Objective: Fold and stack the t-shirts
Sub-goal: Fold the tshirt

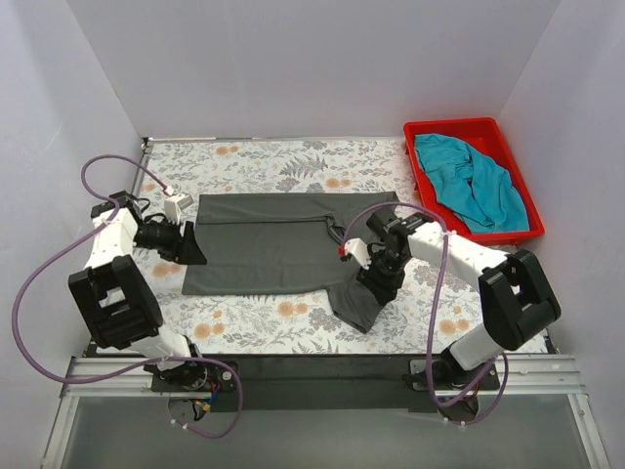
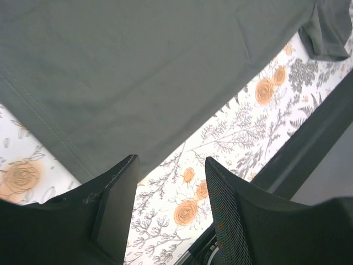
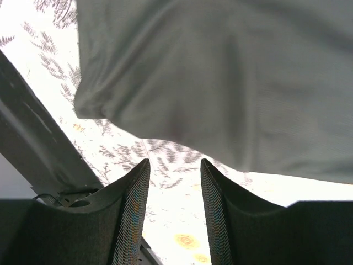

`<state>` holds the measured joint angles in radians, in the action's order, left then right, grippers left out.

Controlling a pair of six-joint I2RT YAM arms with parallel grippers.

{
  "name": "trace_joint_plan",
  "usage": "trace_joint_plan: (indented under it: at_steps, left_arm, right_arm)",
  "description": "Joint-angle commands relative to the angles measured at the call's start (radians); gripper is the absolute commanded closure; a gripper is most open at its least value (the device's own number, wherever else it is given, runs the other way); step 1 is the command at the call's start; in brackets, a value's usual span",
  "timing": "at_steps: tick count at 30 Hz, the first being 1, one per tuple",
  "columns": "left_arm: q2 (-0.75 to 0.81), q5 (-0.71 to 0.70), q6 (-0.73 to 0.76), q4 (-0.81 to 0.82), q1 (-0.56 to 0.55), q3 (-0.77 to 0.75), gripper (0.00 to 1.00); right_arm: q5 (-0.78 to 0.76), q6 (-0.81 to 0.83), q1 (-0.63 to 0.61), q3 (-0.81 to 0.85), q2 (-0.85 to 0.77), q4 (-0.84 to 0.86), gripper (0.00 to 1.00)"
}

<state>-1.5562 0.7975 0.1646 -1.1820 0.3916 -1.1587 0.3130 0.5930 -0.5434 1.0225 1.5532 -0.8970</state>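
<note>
The grey t-shirt (image 1: 264, 244) (image 2: 138, 72) (image 3: 220, 83) lies spread flat across the middle of the table. Its long side runs left to right, and one sleeve sticks out toward the near right corner. The teal t-shirt (image 1: 474, 181) is well apart from it, crumpled inside the red bin (image 1: 454, 125) at the far right.

My left pincer (image 1: 192, 246) (image 2: 171, 210) sits at the grey shirt's left hem. Its jaws are parted and nothing is between them — only the flowered tablecloth (image 1: 273, 161) (image 2: 242, 121) shows in the gap. The hem runs just past my fingertips; they are well above it, not touching it.

My right pincer (image 1: 376, 281) (image 3: 174, 204) is over the sleeve that sticks out. Its jaws are also apart and holding nothing, with the tablecloth showing between them and the grey cloth's edge just beyond the tips.

The tablecloth covers the whole table — white, with orange flowers and grey ferns. A black rail (image 1: 322, 366) (image 2: 309, 138) (image 3: 33, 138) runs along the near edge.
</note>
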Motion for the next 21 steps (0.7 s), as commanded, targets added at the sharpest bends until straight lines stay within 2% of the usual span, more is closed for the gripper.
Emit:
trace_joint_plan:
  at_steps: [1, 5, 10, 14, 17, 19, 20, 21]
  left_arm:
    - [0.059, 0.002, 0.084, -0.038, 0.004, 0.04, 0.5]
    - [0.091, -0.017, 0.078, -0.022, 0.004, 0.077, 0.5]
    - [0.111, -0.023, 0.029, 0.018, 0.004, 0.086, 0.49]
    - [0.111, -0.041, 0.006, 0.041, 0.004, 0.088, 0.5]
    - [0.097, -0.086, 0.012, 0.045, 0.004, 0.08, 0.49]
    - [0.085, -0.112, 0.051, 0.019, 0.009, 0.076, 0.48]
    - [0.084, -0.124, 0.093, 0.013, 0.009, 0.077, 0.48]
    - [0.087, -0.133, 0.113, 0.013, 0.012, 0.083, 0.48]
  right_arm:
    - [-0.104, -0.054, -0.075, -0.059, -0.058, 0.089, 0.52]
    - [-0.195, -0.084, -0.131, -0.111, -0.073, 0.164, 0.51]
    - [-0.215, -0.117, -0.164, -0.156, -0.065, 0.23, 0.5]
    - [-0.27, -0.14, -0.208, -0.212, -0.053, 0.293, 0.52]
    - [-0.305, -0.15, -0.239, -0.249, -0.035, 0.326, 0.62]
    - [-0.308, -0.15, -0.251, -0.256, -0.025, 0.337, 0.81]
    - [-0.339, -0.154, -0.251, -0.257, -0.012, 0.34, 0.98]
    - [-0.342, -0.157, -0.251, -0.256, -0.008, 0.339, 0.99]
